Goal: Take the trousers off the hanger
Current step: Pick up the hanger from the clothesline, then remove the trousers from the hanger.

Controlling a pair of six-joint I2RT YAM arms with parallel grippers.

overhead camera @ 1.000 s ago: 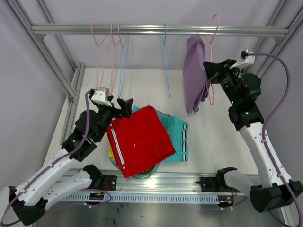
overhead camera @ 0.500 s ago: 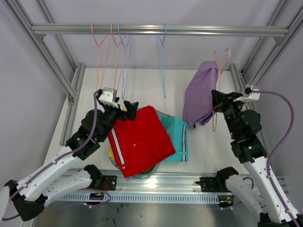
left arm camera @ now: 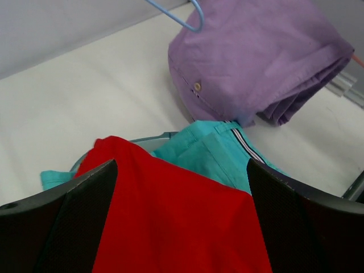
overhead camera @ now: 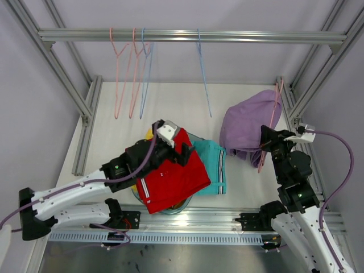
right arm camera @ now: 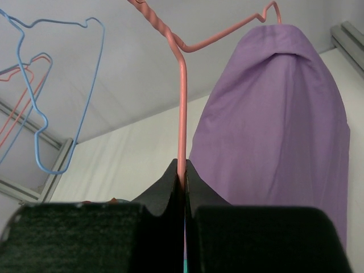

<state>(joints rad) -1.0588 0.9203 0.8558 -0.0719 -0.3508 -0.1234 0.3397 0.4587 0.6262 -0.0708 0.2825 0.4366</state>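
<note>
Within the last second the right tool (right arm camera: pixel 183 176) has lowered the pink hanger (right arm camera: pixel 182 85), already off the rail (overhead camera: pixel 193 36) at 12 o'clock, to about 3 o'clock above the tabletop (overhead camera: pixel 170 108). Its jaws are pinched tight on the hanger's side wire. The lilac trousers (overhead camera: pixel 247 122) are draped over that hanger, bunched and slumping toward the tabletop at 3 o'clock; whether the cloth already rests on the surface cannot be told.

Over the same second the left arm has swung from 9 o'clock in toward the centre. The left tool (left arm camera: pixel 179 199) is spread as wide as it goes, holds nothing, and hovers over the red trousers (overhead camera: pixel 170 176), facing the lilac cloth at its 1 o'clock.

The red trousers lie on top of a pile at 6 o'clock, with the teal trousers (overhead camera: pixel 213 165) beneath them and showing at 3 o'clock of the pile. Only bare hangers (overhead camera: pixel 129 74) are left on the rail.

This looks like the last garment. With the hanger lowered within the left arm's reach, the empty tool seems placed to take the lilac cloth and draw it off the wire.

No brand, label or writing can be read. The only marks are white side stripes on the red and teal trousers, a small white mark on the red pair and a small button (left arm camera: pixel 197 86) on the lilac pair.
</note>
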